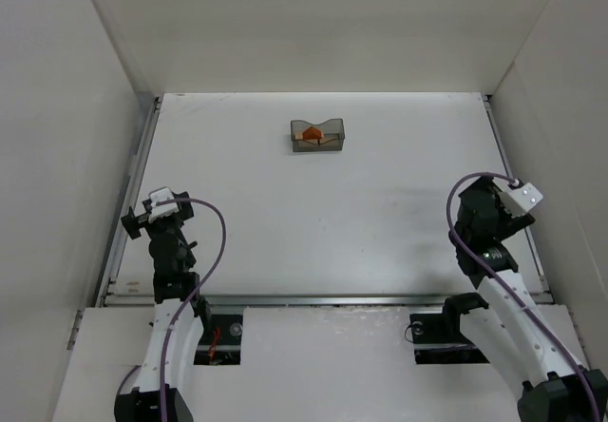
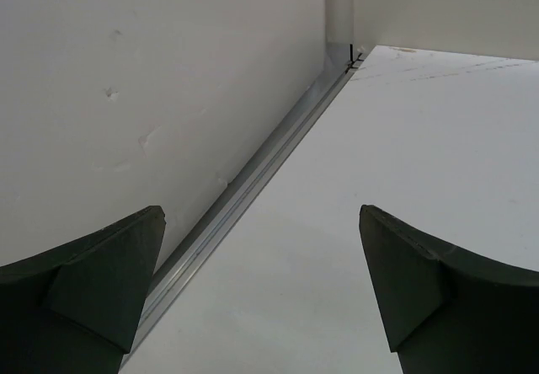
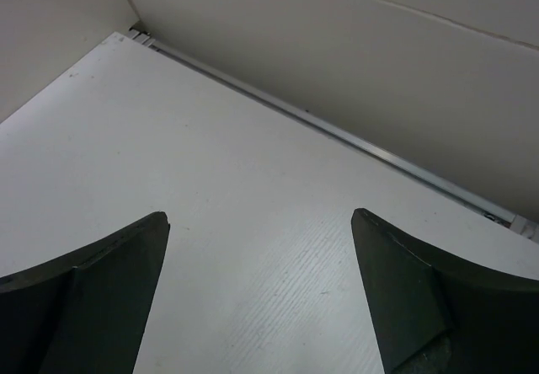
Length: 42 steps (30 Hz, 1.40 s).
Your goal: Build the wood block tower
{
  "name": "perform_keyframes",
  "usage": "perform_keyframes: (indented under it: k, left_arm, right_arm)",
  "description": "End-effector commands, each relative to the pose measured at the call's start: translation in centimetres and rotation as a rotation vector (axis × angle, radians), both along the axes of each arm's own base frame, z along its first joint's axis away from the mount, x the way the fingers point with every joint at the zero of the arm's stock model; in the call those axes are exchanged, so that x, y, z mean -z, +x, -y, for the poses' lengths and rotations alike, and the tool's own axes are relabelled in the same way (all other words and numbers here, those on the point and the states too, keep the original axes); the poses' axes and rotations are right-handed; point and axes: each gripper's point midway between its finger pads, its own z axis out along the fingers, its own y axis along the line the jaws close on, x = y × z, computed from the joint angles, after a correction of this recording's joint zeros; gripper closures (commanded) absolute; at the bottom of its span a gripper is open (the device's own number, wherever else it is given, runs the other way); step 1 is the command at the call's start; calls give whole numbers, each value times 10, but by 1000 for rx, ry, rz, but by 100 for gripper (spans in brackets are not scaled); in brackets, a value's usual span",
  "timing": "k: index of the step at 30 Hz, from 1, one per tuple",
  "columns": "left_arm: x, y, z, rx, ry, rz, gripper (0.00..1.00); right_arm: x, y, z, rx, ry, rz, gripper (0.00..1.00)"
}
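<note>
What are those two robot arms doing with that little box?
Nothing is being held right now. The left gripper and the right gripper each hang over bare table near the side walls, jaws open and empty. The wooden blocks, with the orange roof piece among them, sit in the dark grey bin at the far middle of the table. No tower has been started.

White table (image 1: 313, 232) enclosed by plain white walls (image 1: 57, 108) at the left, right and top of the frame. A small translucent dark grey bin (image 1: 297, 141) stands upper centre, well apart from every wall. Metal rails (image 1: 131, 194) line the table's left, right and lower edges.
</note>
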Motion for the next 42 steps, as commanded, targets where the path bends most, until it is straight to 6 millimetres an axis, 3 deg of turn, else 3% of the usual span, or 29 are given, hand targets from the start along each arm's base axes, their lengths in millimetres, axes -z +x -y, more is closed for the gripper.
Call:
perform_keyframes:
  k: [1,2,4,6,8,10,11,12,13,14,15,16,17,18,19,20,21,22,24,25,26,29,31,32,34,35,39,41,42]
  left_arm:
    - [-19,1,0,7,-2,69,0]
    - [-19,1,0,7,-2,69,0]
    - [-19,1,0,7,-2,69,0]
    - [-19,1,0,7,-2,69,0]
    - [-19,1,0,7,-2,69,0]
    - [-19,1,0,7,-2,69,0]
    - [-19,1,0,7,-2,69,0]
    - [-17,1,0,7,-3,60,0]
    - [-17,1,0,7,-3,60,0]
    - [-22,2,0,7,-2,70,0]
    - [-24,4,3,26,19,55,0]
    - [-31,11,13,97,60,8,0]
    - [-39,15,20,143,90,-14,0]
    - [-48,19,28,197,129,-32,0]
    - [-68,25,41,279,182,-49,0]
    - [-78,27,46,311,186,-55,0]
    - [-86,30,50,332,174,-55,0]
    - [-88,36,52,349,161,-76,0]
    - [-101,45,59,396,175,-110,0]
    - [-99,50,61,416,188,-143,0]
    - [-98,62,62,436,195,-190,0]
    - [-63,82,66,506,200,-379,0]
    - [-65,89,72,547,199,-403,0]
    - [-57,91,74,564,190,-424,0]
    - [-58,99,79,601,195,-430,0]
    - [-58,102,81,614,192,-434,0]
    - [-44,114,94,686,194,-520,0]
    - [-39,117,99,703,219,-545,0]
    - [-35,118,99,705,224,-555,0]
  right_arm:
    - [-30,11,-6,-45,20,71,6]
    - [-34,17,-11,-94,1,51,6]
    - [-52,43,-41,-315,-15,65,6]
    - [-54,66,-75,-545,-76,4,6]
    - [-70,82,-89,-620,-82,16,6]
    - [-62,107,-107,-716,-103,-63,4]
    - [-85,120,-114,-753,-128,-48,4]
    - [-68,139,-128,-806,-136,-131,4]
    - [-69,151,-140,-872,-182,-172,4]
    - [-97,167,-155,-917,-224,-147,4]
    - [-91,178,-166,-969,-250,-206,4]
    - [-60,201,-179,-1039,-305,-334,3]
    - [-55,212,-202,-1149,-318,-366,1]
    - [-77,224,-221,-1224,-340,-379,1]
    - [-35,243,-246,-1349,-321,-481,1]
    - [-30,255,-256,-1389,-300,-503,1]
    - [-62,274,-273,-1414,-322,-434,1]
    - [-14,288,-282,-1454,-265,-544,1]
    - [-4,306,-304,-1527,-253,-537,1]
    - [-23,322,-311,-1534,-277,-475,1]
    - [5,331,-317,-1552,-255,-508,2]
    - [6,349,-336,-1593,-295,-432,3]
    - [16,356,-348,-1611,-304,-411,3]
    - [12,361,-353,-1622,-317,-372,3]
    - [30,367,-359,-1647,-303,-381,2]
    - [24,370,-367,-1654,-316,-358,1]
    - [49,373,-375,-1661,-305,-391,1]
    - [52,373,-380,-1652,-314,-397,5]
    - [52,373,-380,-1652,-314,-397,12]
